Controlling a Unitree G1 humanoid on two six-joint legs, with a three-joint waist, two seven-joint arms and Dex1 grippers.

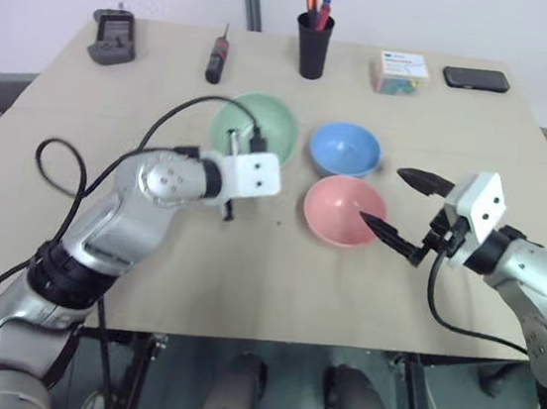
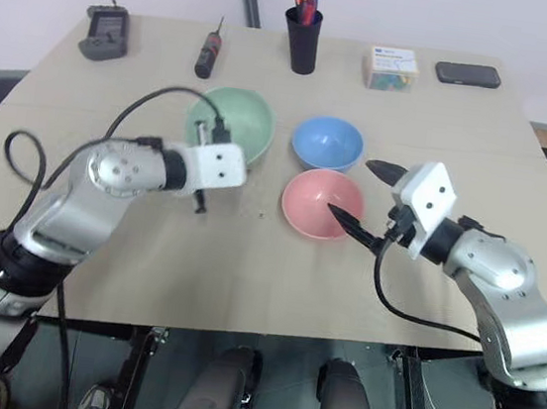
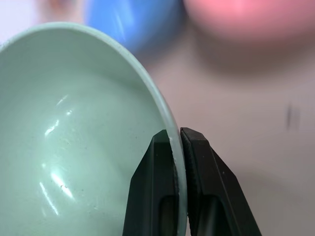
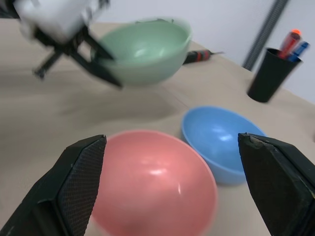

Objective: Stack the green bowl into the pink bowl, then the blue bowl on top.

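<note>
Left gripper (image 3: 178, 142) fingers pinch the green bowl (image 4: 142, 49) by its rim, one inside, one outside, bowl lifted off the surface (image 1: 247, 261) for carrying. Right gripper (image 1: 400, 208) fingers spread wide, empty, flanking the pink bowl (image 1: 343, 209); blue bowl (image 1: 344, 149) just beyond.

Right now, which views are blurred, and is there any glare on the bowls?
Left wrist view: green bowl sharp with small glints, blue bowl and pink bowl out of focus. Right wrist view: left gripper smeared; faint highlights inside the bowls. Head views: even light.
</note>
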